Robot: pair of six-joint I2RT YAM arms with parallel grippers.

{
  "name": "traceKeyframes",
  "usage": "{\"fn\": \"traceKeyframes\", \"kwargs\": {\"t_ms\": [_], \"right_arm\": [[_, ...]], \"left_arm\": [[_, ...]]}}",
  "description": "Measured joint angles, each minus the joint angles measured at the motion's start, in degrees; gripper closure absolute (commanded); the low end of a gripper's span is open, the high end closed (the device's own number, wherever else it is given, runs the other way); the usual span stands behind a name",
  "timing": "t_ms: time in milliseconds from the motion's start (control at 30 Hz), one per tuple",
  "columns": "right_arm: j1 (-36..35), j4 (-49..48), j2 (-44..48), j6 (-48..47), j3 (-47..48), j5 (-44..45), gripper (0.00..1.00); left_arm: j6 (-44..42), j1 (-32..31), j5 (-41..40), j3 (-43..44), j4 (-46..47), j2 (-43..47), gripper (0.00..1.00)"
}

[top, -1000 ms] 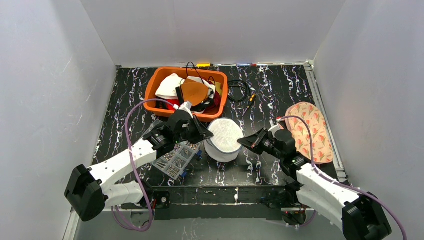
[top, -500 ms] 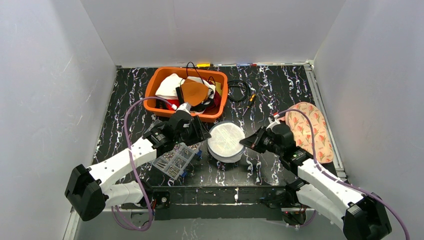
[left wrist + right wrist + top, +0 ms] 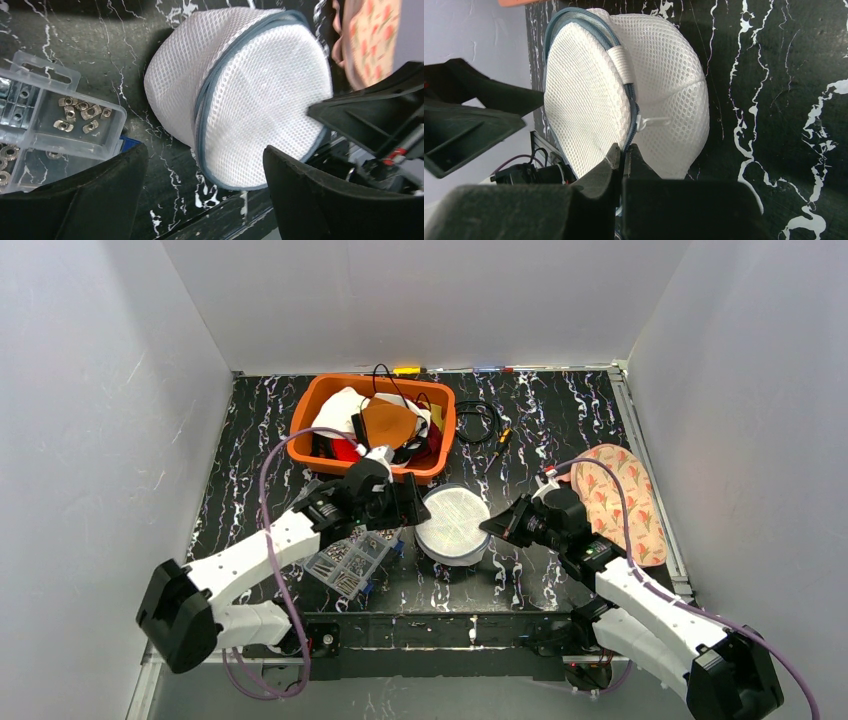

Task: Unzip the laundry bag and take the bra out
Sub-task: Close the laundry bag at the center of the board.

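The laundry bag [image 3: 452,524] is a round white mesh pouch with a grey-blue zipper round its rim, sitting on the table between my two arms. My left gripper [image 3: 408,506] stands open just left of it, touching nothing. In the left wrist view its fingers [image 3: 115,190] frame the bag [image 3: 250,95], and the left gripper [image 3: 204,155] holds nothing. My right gripper [image 3: 494,525] is shut on the zipper seam at the bag's right side. The right wrist view shows the right gripper [image 3: 625,150] pinching the blue-grey zipper line of the bag [image 3: 589,100]. The bra is hidden.
An orange bin [image 3: 303,432] full of clothes stands behind the bag. A clear parts box [image 3: 350,558] [image 3: 50,110] of metal nuts lies under my left arm. A pink flower-printed fabric piece [image 3: 620,502] lies at the right edge, and a black cable [image 3: 478,422] at the back.
My left gripper has opened and let go of the bag. The bag has dropped from a tilt to sit flatter on the table. The right gripper has stayed shut on the zipper.
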State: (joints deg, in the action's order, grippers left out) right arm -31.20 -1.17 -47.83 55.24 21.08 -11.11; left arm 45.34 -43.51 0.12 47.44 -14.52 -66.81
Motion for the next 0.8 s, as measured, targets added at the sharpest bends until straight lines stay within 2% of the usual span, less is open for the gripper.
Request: {"fn": "traceKeyframes", "kwargs": {"t_ms": [200, 333, 433, 600, 800], "right_arm": [[0.00, -0.02, 1.18, -0.52, 0.00, -0.87, 0.99], [0.00, 0.02, 1.42, -1.05, 0.00, -1.27, 0.99], [0.00, 0.00, 1.42, -1.31, 0.00, -1.55, 0.99], [0.00, -0.02, 1.42, -1.53, 0.00, -2.60, 0.99], [0.17, 0.17, 1.53, -1.95, 0.00, -3.67, 0.99]], "left_arm": [[-7.10, 0.00, 3.63, 3.58, 0.52, -8.72, 0.20], [-11.21, 0.00, 4.35, 4.70, 0.83, -11.32, 0.27], [-13.40, 0.00, 4.79, 4.72, 1.20, -11.61, 0.39], [-15.85, 0.02, 6.36, 4.92, 2.32, -11.96, 0.71], [-16.37, 0.31, 8.83, 4.20, 5.51, -11.96, 0.94]]}}
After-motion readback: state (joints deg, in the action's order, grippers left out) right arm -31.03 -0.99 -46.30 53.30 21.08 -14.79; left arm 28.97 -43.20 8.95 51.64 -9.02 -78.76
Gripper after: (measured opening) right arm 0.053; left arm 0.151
